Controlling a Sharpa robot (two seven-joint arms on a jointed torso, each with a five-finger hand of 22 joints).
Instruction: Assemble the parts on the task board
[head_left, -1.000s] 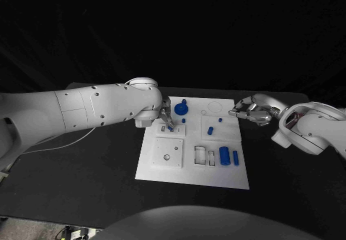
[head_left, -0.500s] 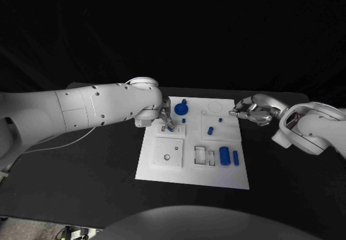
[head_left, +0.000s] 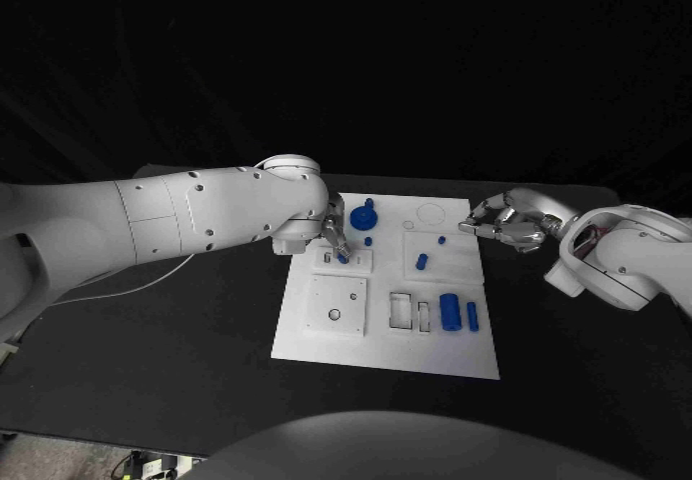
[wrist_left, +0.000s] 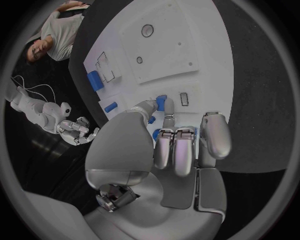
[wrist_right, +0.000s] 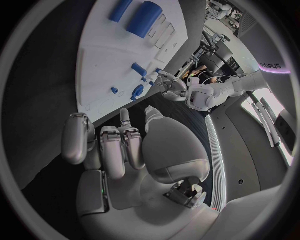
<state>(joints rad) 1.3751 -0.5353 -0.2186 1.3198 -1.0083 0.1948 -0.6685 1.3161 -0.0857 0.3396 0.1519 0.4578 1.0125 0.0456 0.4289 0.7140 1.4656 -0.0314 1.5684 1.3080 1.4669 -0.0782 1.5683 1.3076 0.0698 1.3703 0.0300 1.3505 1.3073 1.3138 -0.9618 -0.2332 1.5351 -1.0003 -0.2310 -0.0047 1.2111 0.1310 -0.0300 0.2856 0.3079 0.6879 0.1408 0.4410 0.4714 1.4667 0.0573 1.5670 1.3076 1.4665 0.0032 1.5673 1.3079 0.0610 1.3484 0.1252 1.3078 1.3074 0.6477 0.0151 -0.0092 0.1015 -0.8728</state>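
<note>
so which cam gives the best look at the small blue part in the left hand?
Left wrist view: the small blue part sits pinched at the left hand fingertips over the task board. Head view shows only a blue speck under the arm; right wrist view shows it tiny and far off.

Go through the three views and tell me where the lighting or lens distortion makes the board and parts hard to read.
Head view: the black table and backdrop merge in darkness; the white task board reads clearly, undistorted. Left wrist view: fisheye bends the board's edges, and the left hand covers part of it. Right wrist view: the board curves along the circle's rim beyond the right hand, its blue parts small.
</note>
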